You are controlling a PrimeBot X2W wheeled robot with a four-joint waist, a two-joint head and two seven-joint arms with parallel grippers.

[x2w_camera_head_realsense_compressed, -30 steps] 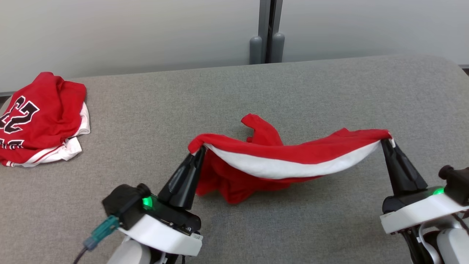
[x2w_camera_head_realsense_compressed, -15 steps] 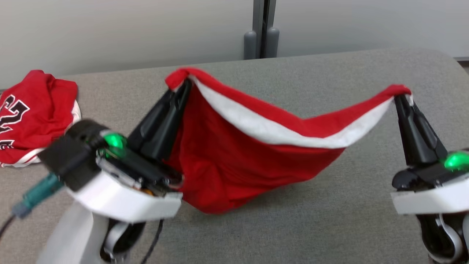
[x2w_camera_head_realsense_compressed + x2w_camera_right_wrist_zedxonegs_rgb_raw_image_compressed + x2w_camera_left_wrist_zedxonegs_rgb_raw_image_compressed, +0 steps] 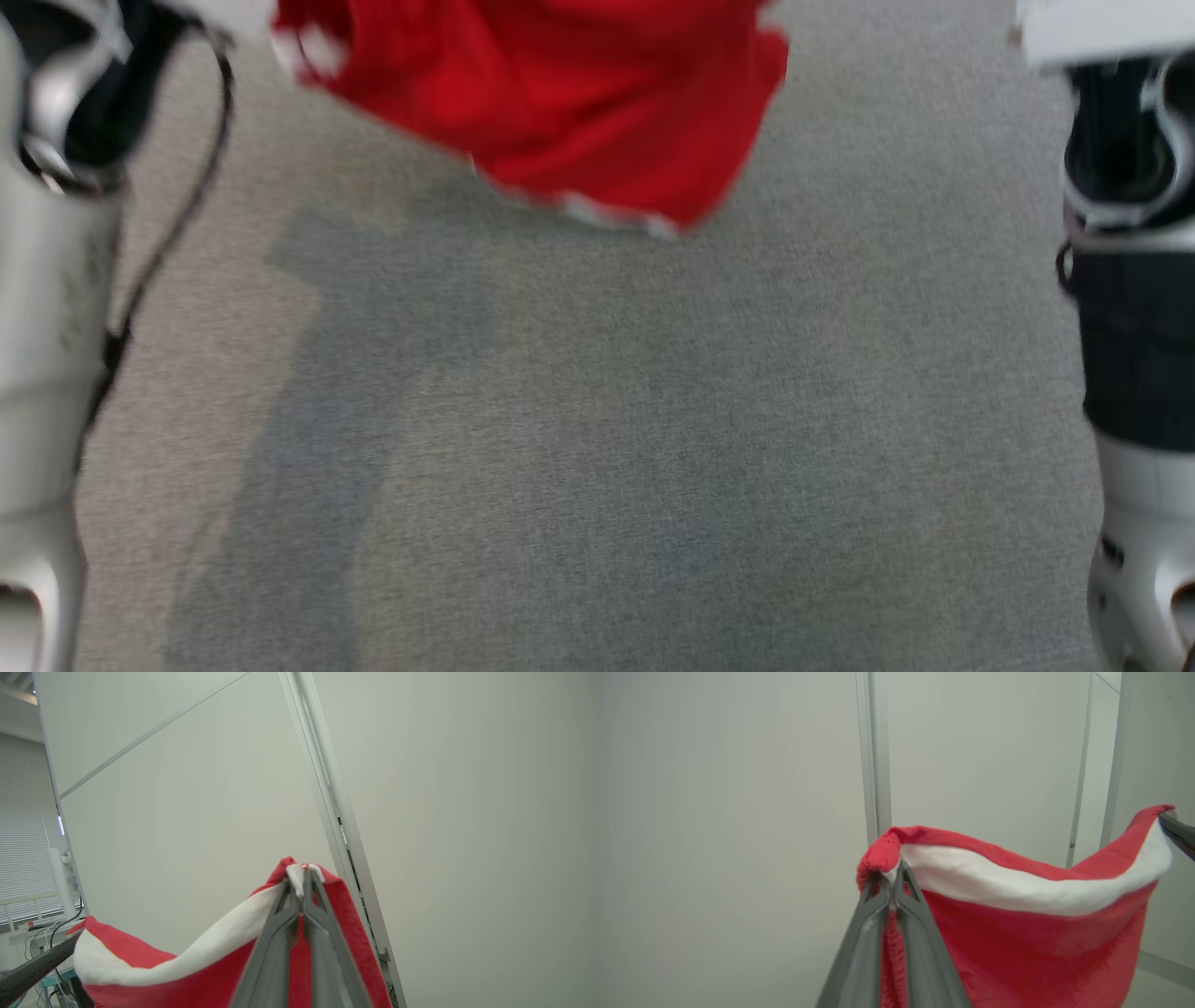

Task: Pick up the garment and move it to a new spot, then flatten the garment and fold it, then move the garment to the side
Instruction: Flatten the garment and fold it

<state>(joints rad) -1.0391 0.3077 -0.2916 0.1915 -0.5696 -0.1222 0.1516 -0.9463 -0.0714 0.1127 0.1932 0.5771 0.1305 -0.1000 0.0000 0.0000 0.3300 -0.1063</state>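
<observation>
The garment [image 3: 560, 103] is red with a white band along its top edge. It hangs in the air above the grey padded table [image 3: 597, 420], and its blurred lower hem sits at the top of the head view. My left gripper [image 3: 894, 870] is shut on one upper corner of the garment [image 3: 1017, 933]. My right gripper [image 3: 302, 875] is shut on the other corner of the garment [image 3: 187, 980]. The white band sags between the two grips. My pale left forearm [image 3: 47, 280] and right forearm [image 3: 1130, 327] frame the head view.
A pale panelled wall with a vertical metal post [image 3: 875, 756] stands behind the raised garment. Window blinds [image 3: 23, 858] and a desk with cables lie far off at the left of the right wrist view.
Both grippers have lifted the garment high off the table, still holding its corners. The head view has shifted, so the camera has moved too.
</observation>
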